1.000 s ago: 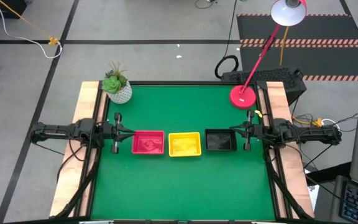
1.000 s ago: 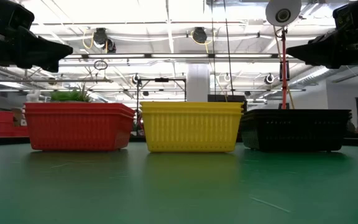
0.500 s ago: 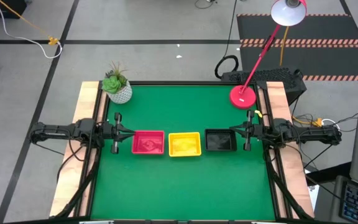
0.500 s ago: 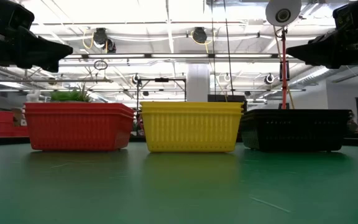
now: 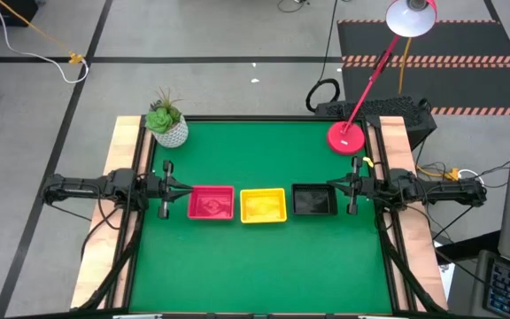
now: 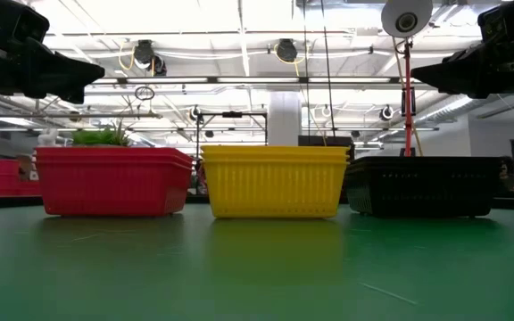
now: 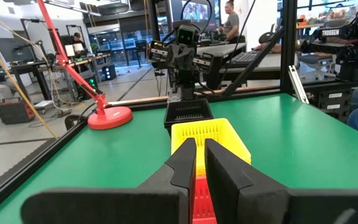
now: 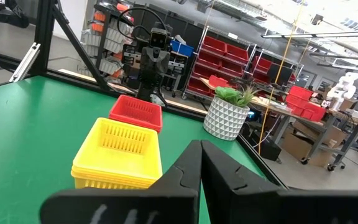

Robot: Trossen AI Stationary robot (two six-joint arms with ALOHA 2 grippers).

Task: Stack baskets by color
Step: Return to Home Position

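Observation:
Three piles of nested baskets stand in a row across the middle of the green table, their bottoms on the mat: red (image 5: 212,203), yellow (image 5: 263,205) and black (image 5: 313,200). The low view shows them side by side: red (image 6: 110,181), yellow (image 6: 275,182), black (image 6: 426,185). My left gripper (image 5: 187,190) hovers level just left of the red pile, above its rim, its fingers all but together with nothing between them (image 7: 201,148). My right gripper (image 5: 329,186) hovers level at the black pile's right side, shut and empty (image 8: 201,148).
A white plant pot (image 5: 168,129) stands at the far left corner. A round red lamp base (image 5: 347,137) stands at the far right, and its arm leans away over the floor. Bare green mat lies on the near and far sides of the row.

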